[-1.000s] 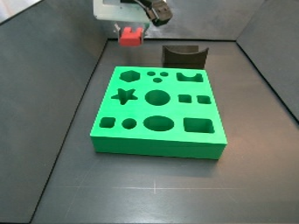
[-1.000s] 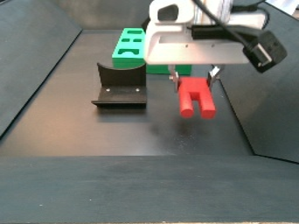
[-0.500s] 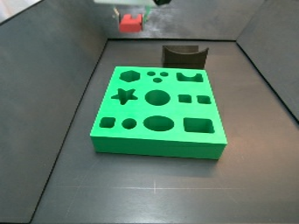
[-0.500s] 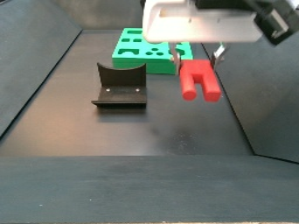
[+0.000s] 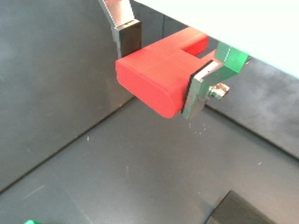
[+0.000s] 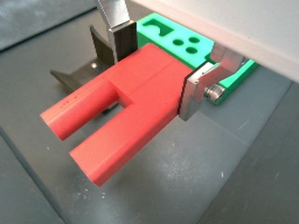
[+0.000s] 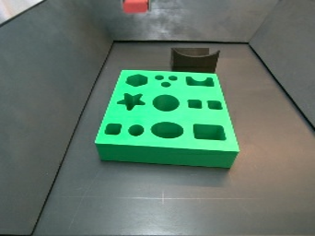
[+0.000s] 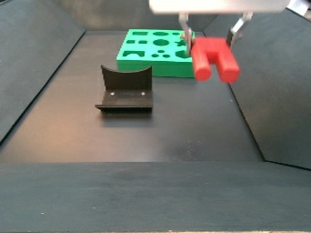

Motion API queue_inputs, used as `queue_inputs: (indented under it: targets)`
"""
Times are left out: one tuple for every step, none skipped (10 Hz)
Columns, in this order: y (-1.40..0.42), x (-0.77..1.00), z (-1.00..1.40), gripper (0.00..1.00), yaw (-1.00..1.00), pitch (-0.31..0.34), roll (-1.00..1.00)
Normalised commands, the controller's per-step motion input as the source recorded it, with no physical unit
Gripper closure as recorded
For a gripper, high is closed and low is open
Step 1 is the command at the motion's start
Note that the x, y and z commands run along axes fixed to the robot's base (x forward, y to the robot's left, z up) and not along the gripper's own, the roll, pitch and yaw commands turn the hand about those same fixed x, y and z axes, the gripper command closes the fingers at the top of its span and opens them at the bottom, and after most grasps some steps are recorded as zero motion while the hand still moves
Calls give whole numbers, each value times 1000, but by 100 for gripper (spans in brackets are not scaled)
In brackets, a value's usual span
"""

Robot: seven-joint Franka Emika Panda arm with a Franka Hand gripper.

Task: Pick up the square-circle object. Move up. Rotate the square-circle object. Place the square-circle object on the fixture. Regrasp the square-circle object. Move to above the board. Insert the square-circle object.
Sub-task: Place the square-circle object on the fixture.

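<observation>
My gripper (image 5: 163, 66) is shut on the square-circle object (image 5: 162, 73), a bright red peg, and holds it high above the floor. In a wrist view the peg (image 6: 111, 118) sticks out from between the silver fingers (image 6: 198, 90) with two stub ends. In a side view the gripper (image 8: 212, 36) hangs at the top edge with the peg (image 8: 214, 58) below it. In a side view only the peg's red tip (image 7: 134, 5) shows at the top edge. The green board (image 7: 169, 116) lies on the floor. The dark fixture (image 7: 193, 59) stands behind it.
Dark walls enclose the floor on the sides. In a side view the fixture (image 8: 124, 90) stands in front of the board (image 8: 155, 53), to the left of the held peg. In a wrist view a corner of the board (image 6: 180, 41) and the fixture (image 6: 87, 68) show below.
The gripper has risen straight up with the red peg in it, now almost out of one side view at the top. The board and fixture have not moved.
</observation>
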Motion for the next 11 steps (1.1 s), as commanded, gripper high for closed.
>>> queue_inputs:
  targets:
    - [5,-2,380,100,18,78,100]
    - [3,2,223,100,22,79,97]
    - [-462,1000,-4,100,166,-421,12]
    - [-458,1000,-22,100,159,-399,11]
    - [-406,1000,-24,100,100,-273,-12]
    - [-385,1000,-21,100,72,-204,-24]
    - [-354,1000,-24,100,44,-93,-40]
    - [-336,1000,-27,100,32,-61,-44]
    - [-300,1000,-28,100,23,-19,-50]
    - [-269,1000,-29,100,20,3,-54]
    - [-241,1000,-30,100,21,17,-55]
